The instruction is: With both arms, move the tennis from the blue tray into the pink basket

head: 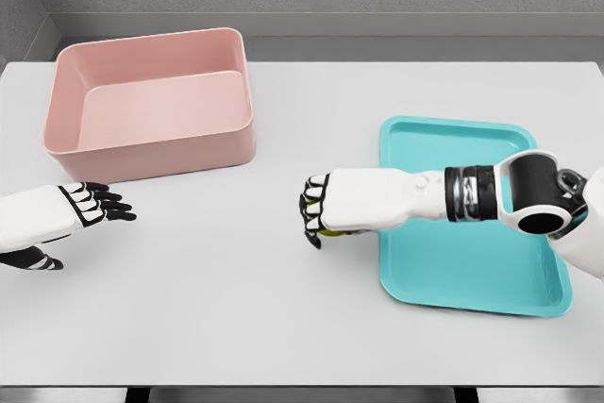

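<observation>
My right hand [315,218] reaches left from the blue tray [453,261] and hovers over the white table, its fingers curled around a yellow-green tennis ball [329,230] that barely shows beneath the palm. The pink basket [151,143] stands at the back left, with nothing inside. My left hand [99,207] rests at the left edge, below the basket's front wall, fingers spread and holding nothing.
The white table [236,309] stretches between the two hands. The blue tray lies at the right under my right forearm, nothing else showing on it. A grey wall runs behind the table.
</observation>
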